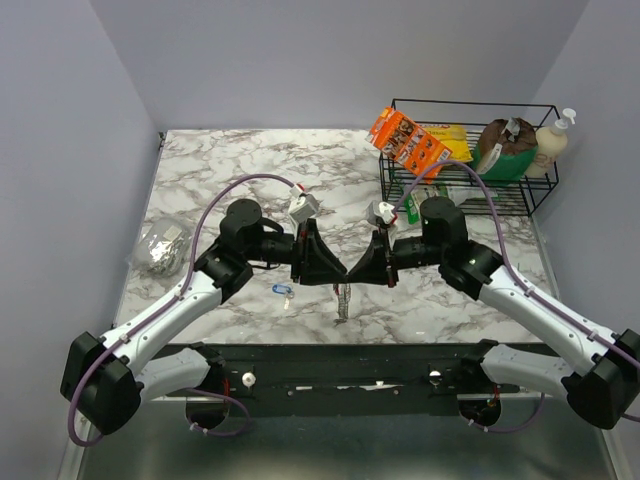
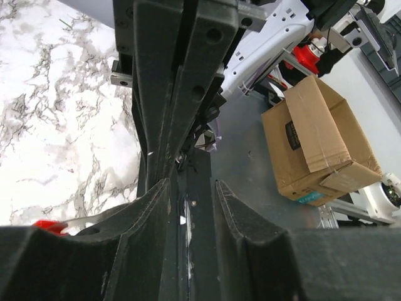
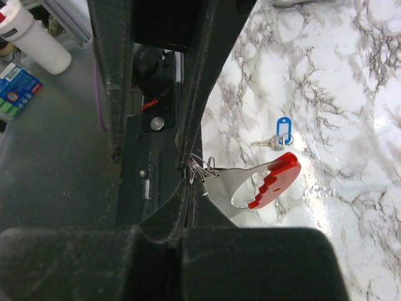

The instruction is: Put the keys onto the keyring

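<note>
**Keyring gripped, key not yet threaded**
The right hand [image 3: 188, 210] is pinched closed on the keyring [image 3: 229, 179], whose red end points to 3 o'clock in the right wrist view. The left hand [image 2: 191, 194] stands partly spread, with nothing seen between its fingers. The blue-headed key [image 3: 283, 128] lies loose on the tabletop [image 3: 326, 75], at 12 o'clock from that red end, so all the threading is left to do.

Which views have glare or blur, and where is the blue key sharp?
Top external view: even light, soft shadows on the marble table. Right wrist view: blue key and keyring sharp, sheen on the marble, right gripper's fingers near and blurred. Left wrist view: left gripper's fingers dark and close, marble washed out.
</note>
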Available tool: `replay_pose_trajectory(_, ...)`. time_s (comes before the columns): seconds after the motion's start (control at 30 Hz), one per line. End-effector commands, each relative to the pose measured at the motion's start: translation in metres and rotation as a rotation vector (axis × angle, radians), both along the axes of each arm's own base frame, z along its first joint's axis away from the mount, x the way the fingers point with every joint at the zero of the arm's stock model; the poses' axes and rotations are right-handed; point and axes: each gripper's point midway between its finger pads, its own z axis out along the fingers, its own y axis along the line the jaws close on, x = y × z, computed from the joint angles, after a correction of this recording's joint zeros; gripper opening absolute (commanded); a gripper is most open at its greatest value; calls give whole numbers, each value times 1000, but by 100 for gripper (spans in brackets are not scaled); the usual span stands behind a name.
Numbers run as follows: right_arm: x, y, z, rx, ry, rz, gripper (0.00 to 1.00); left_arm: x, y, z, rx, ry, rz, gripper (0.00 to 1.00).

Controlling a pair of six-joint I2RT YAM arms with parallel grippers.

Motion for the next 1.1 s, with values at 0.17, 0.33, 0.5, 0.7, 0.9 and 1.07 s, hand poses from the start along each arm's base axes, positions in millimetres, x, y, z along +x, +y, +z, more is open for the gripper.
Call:
replay_pose_trajectory(0.17,-10,-3,38,87,-39,43,0,-3,2,13,-11,-36,1,40)
replay_pose_trajectory(0.33,-6,-4,40,89,-39,25,0,-3,4,18,-5,-54,13,39)
replay_pose_trajectory(0.5,0,-5,40,83,-37,-20,0,-8,8,36,-32,-75,30,41)
replay_pose_trajectory(0.7,10,-7,44,84,-28,-84,0,-20,11,29,-2,-47,31,52)
replay_pose_trajectory(0.9,14,-6,49,99,-18,-106,0,-29,5,14,38,-19,28,57)
replay_pose_trajectory(1.07,13,-6,51,107,-16,-99,0,-22,0,6,52,-18,67,57)
